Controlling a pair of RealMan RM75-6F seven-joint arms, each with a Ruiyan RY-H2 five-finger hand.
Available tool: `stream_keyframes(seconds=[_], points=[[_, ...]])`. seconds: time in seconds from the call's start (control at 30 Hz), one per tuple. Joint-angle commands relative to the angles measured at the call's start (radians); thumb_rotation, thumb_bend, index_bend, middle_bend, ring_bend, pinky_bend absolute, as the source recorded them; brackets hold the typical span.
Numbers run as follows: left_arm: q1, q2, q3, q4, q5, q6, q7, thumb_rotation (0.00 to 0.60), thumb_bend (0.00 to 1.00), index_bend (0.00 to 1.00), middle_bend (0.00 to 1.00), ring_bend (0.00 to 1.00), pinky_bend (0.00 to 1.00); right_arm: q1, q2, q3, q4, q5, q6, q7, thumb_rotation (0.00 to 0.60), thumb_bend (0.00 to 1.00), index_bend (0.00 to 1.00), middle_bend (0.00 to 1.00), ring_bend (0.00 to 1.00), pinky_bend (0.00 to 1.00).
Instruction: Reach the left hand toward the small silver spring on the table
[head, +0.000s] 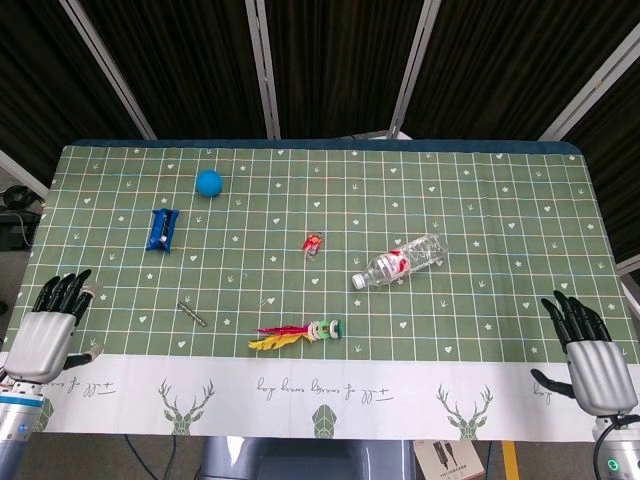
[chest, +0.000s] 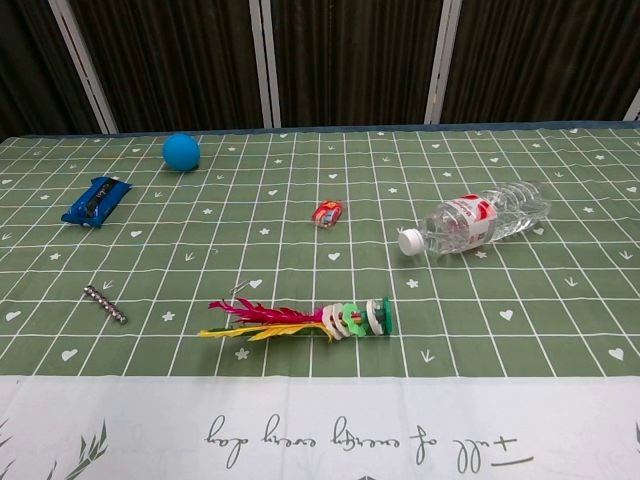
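Note:
The small silver spring (head: 192, 313) lies on the green grid cloth at the front left, and it also shows in the chest view as a thin beaded rod (chest: 105, 304). My left hand (head: 43, 335) hovers at the table's left front corner, well to the left of the spring, with its fingers apart and nothing in them. Over at the right front corner, my right hand (head: 590, 358) is also open and empty. Neither hand appears in the chest view.
A feathered shuttlecock (head: 298, 332) lies right of the spring, with a tiny silver piece (head: 266, 300) just behind it. Farther back are a blue packet (head: 161, 228), a blue ball (head: 208, 182), a small red item (head: 313, 244) and a lying plastic bottle (head: 400, 261).

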Motion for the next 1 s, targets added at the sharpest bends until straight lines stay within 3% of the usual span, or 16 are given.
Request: stream_keyframes(seconds=[0.03, 0.13, 0.3, 0.6, 1.0], points=[[-0.001, -0.002, -0.003, 0.002, 0.001, 0.003, 0.001, 0.600, 0.13, 0.13, 0.00, 0.00, 0.00, -0.001, 0.001, 0.000, -0.001, 0.002, -0.001, 0.000, 0.600, 0.02, 0.08, 0.00, 0.00, 0.12], [-0.005, -0.003, -0.003, 0.009, -0.006, -0.007, 0.012, 0.600, 0.13, 0.15, 0.00, 0.00, 0.00, 0.000, 0.002, 0.000, -0.005, 0.006, -0.006, -0.002, 0.600, 0.02, 0.08, 0.00, 0.00, 0.12], [-0.036, -0.004, -0.017, 0.008, -0.008, -0.042, 0.027, 0.600, 0.17, 0.31, 0.00, 0.00, 0.00, 0.001, 0.002, 0.000, -0.009, 0.005, -0.007, -0.010, 0.600, 0.02, 0.08, 0.00, 0.00, 0.12], [-0.178, -0.074, -0.066, 0.086, -0.063, -0.227, 0.107, 0.600, 0.23, 0.41, 0.00, 0.00, 0.00, -0.001, 0.001, 0.005, -0.010, 0.018, -0.008, -0.012, 0.600, 0.02, 0.09, 0.00, 0.00, 0.12], [-0.290, -0.227, -0.030, 0.222, -0.018, -0.346, 0.166, 0.600, 0.27, 0.48, 0.00, 0.00, 0.00, 0.002, 0.007, 0.004, -0.017, 0.030, -0.023, 0.000, 0.600, 0.02, 0.09, 0.00, 0.00, 0.12]])
